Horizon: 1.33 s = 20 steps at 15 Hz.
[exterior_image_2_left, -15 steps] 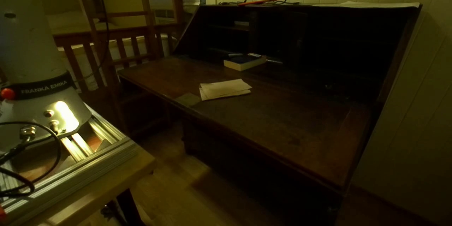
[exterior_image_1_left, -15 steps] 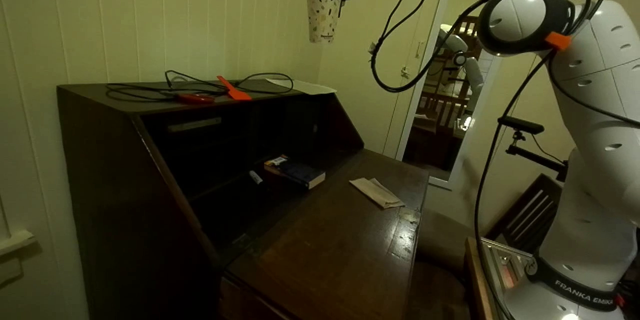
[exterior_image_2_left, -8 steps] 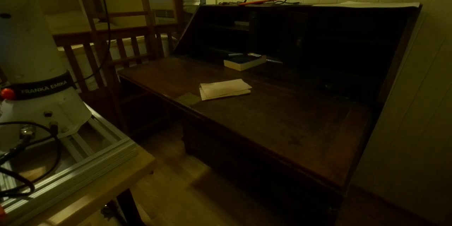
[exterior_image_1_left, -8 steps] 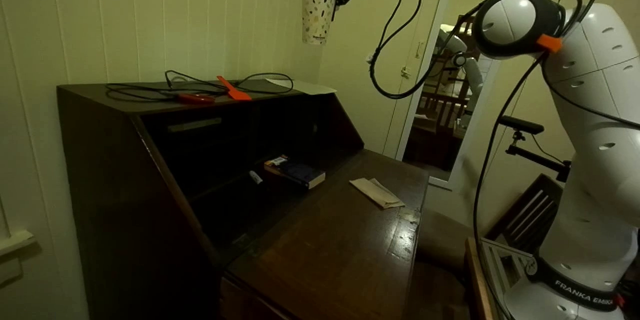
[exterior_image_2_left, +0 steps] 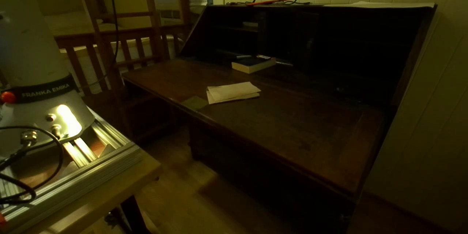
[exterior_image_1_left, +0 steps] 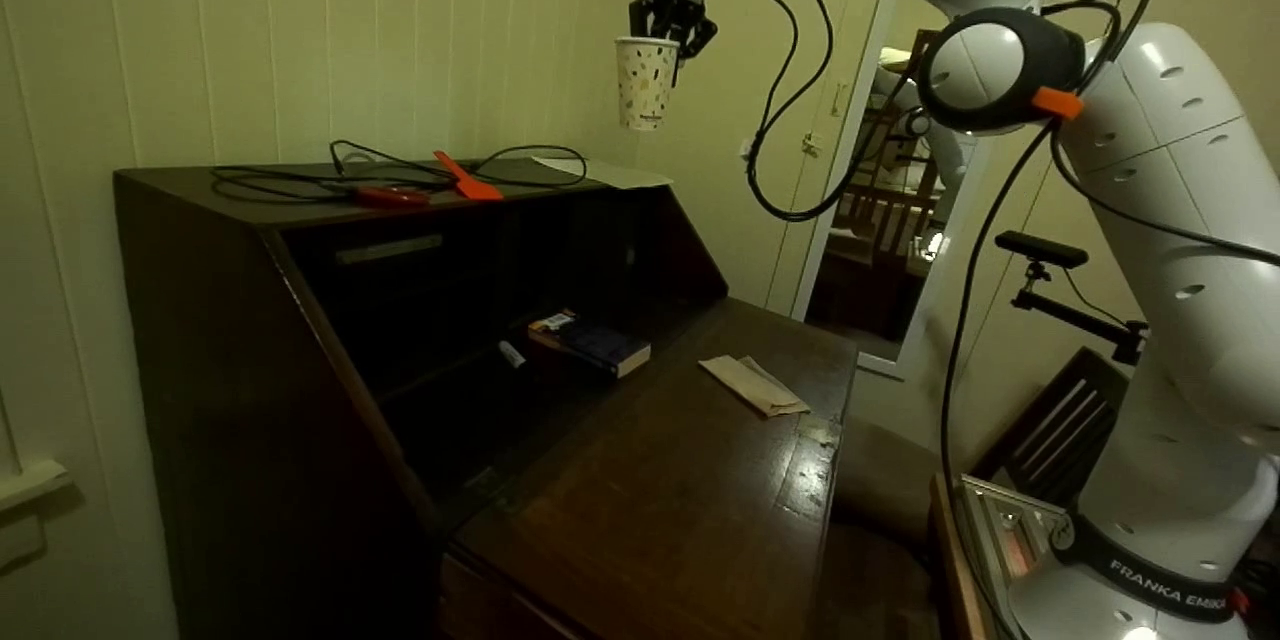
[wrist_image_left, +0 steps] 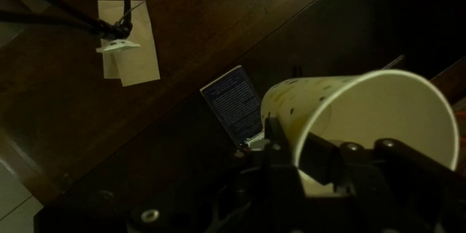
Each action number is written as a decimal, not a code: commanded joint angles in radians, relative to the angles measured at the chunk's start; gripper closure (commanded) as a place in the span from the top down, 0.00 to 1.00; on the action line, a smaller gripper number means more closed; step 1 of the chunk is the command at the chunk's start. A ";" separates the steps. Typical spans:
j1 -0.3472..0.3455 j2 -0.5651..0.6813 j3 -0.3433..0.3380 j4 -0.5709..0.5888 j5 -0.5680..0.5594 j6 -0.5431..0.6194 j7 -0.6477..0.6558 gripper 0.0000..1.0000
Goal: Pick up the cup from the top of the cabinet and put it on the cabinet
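Observation:
The white, speckled cup (exterior_image_1_left: 645, 88) hangs upright in the air in an exterior view, above the level of the cabinet's flat top and over its right end in that view. My gripper (exterior_image_1_left: 664, 48) is shut on the cup's wall at the rim. In the wrist view the gripper (wrist_image_left: 295, 145) has one finger outside the cup (wrist_image_left: 285, 103) and one inside it. The dark brown cabinet (exterior_image_1_left: 640, 520) stands below, its writing leaf folded out; it also shows in an exterior view (exterior_image_2_left: 314, 131), where the gripper and cup are out of view.
On the cabinet's top lie black cables (exterior_image_1_left: 300, 182), a red-orange tool (exterior_image_1_left: 468, 182) and a white sheet (exterior_image_1_left: 610, 172). A blue book (exterior_image_1_left: 592, 342) lies by the cubbyholes and a folded paper (exterior_image_1_left: 752, 385) on the leaf. A cable loop (exterior_image_1_left: 785, 215) hangs from the arm.
My gripper has come down with the cup, with only a slight sideways shift. The arm's elbow has leaned toward the cabinet. The arm's cable loop now shows at the top of an exterior view.

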 commanded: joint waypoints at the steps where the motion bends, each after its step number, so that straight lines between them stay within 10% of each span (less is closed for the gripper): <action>1: -0.117 0.076 -0.008 0.035 0.043 -0.022 -0.009 0.01; 20: -0.277 0.226 -0.045 0.003 0.082 0.157 0.410 0.01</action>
